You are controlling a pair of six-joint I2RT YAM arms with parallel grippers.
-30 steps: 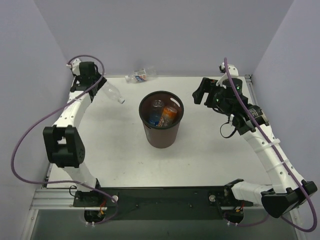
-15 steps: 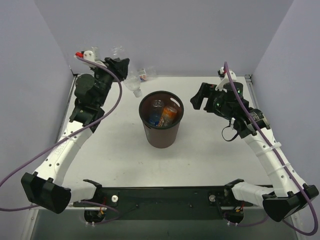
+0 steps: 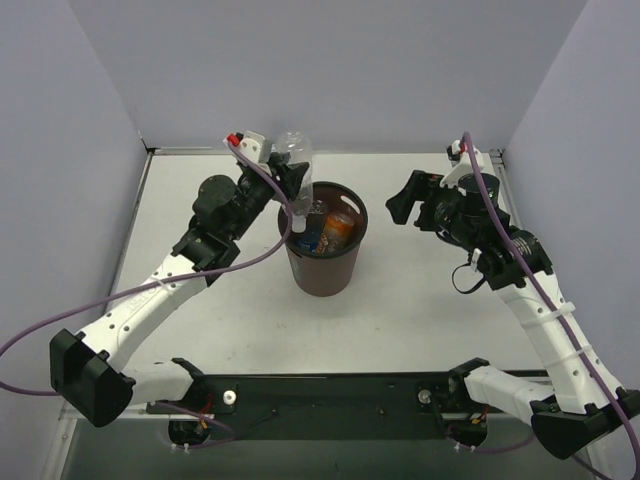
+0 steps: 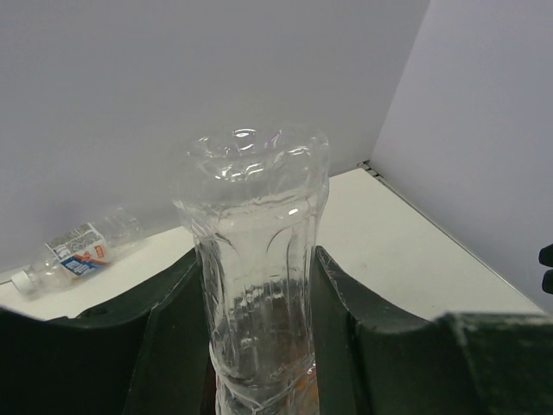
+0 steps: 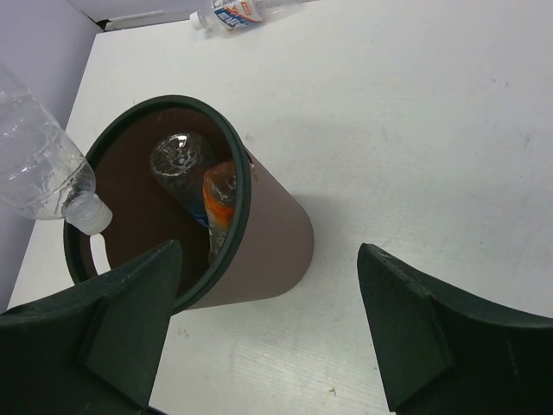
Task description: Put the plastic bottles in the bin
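Note:
My left gripper (image 3: 288,185) is opening around a clear bottle (image 3: 294,160) that is cap-down, its white cap (image 3: 298,226) just over the left inner rim of the dark brown bin (image 3: 325,275). In the left wrist view the jaws (image 4: 257,259) are on both sides of that bottle (image 4: 255,225). The bin holds an orange bottle (image 5: 220,194) and a blue-labelled bottle (image 5: 177,160). Another clear, labelled bottle (image 5: 233,10) lies on the table by the back wall, also seen in the left wrist view (image 4: 78,255). My right gripper (image 3: 400,203) is open and empty, right of the bin.
The bin (image 5: 268,233) stands near the middle of the white table (image 3: 420,310). Lilac walls close the back and both sides. The left arm's purple cable (image 3: 130,290) loops over the table's left part.
My left arm has swung from the back left corner to the bin, carrying the clear bottle and tipping it cap-down over the rim. My right arm has shifted slightly.

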